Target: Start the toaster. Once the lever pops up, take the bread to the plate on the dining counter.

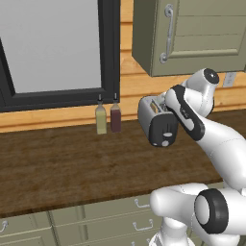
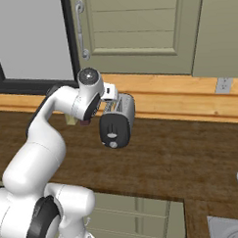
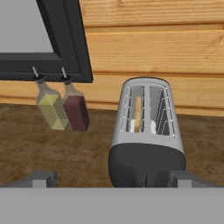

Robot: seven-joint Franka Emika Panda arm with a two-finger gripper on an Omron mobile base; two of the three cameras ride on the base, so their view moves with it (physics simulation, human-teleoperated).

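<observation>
The toaster (image 1: 156, 120) stands on the dark wood worktop (image 1: 62, 163) near the wooden wall, its black end panel facing the robot. A slice of bread (image 3: 138, 114) sits in its left slot. The small pale lever (image 2: 112, 144) shows low on that end panel. Two bottles, one yellow (image 3: 50, 107) and one dark red (image 3: 75, 108), stand just to the toaster's left. The gripper (image 3: 109, 178) hovers above the toaster's near end, fingers spread wide and holding nothing.
</observation>
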